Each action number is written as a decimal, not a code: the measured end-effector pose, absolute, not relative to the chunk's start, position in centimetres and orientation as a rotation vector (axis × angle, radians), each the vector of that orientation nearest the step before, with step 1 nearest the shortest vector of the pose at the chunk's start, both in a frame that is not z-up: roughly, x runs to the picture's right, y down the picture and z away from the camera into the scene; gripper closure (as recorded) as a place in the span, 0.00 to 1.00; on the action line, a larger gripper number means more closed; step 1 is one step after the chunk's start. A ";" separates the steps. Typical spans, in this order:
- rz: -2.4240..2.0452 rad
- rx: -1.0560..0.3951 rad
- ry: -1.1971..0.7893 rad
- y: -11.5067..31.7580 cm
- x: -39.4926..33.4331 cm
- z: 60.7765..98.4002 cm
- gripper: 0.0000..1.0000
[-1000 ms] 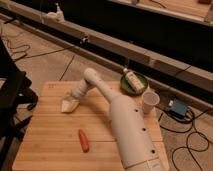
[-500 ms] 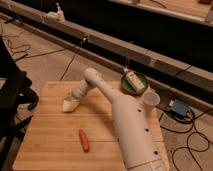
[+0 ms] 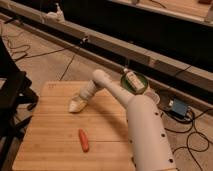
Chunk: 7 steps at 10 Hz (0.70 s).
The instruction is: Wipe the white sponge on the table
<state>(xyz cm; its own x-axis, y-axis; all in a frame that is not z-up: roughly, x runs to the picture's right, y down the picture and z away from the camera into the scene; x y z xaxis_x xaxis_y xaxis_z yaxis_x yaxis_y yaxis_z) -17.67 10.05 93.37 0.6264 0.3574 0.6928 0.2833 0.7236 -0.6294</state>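
Note:
The white sponge [image 3: 76, 105] lies on the wooden table [image 3: 50, 135] toward its left middle. My gripper [image 3: 81, 100] is at the end of the white arm, which reaches from the lower right across the table. The gripper is down on the sponge, pressing it against the wood.
A red-orange carrot-like piece [image 3: 83, 140] lies on the table near the front. A green bowl [image 3: 134, 81] with a bottle in it and a white cup [image 3: 152, 97] stand at the table's far right edge. Cables and a blue box [image 3: 177, 108] lie on the floor. A black chair [image 3: 10, 95] stands to the left.
The gripper has moved a short way to the right over the table.

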 end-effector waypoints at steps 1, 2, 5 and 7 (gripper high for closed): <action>0.056 -0.783 -0.907 9.9 -17.2 93.5 1.00; 0.055 -0.775 -0.896 9.5 -16.9 93.7 1.00; 0.021 -0.757 -0.909 8.1 -18.9 93.7 1.00; -0.004 -0.766 -0.960 8.3 -21.3 92.9 1.00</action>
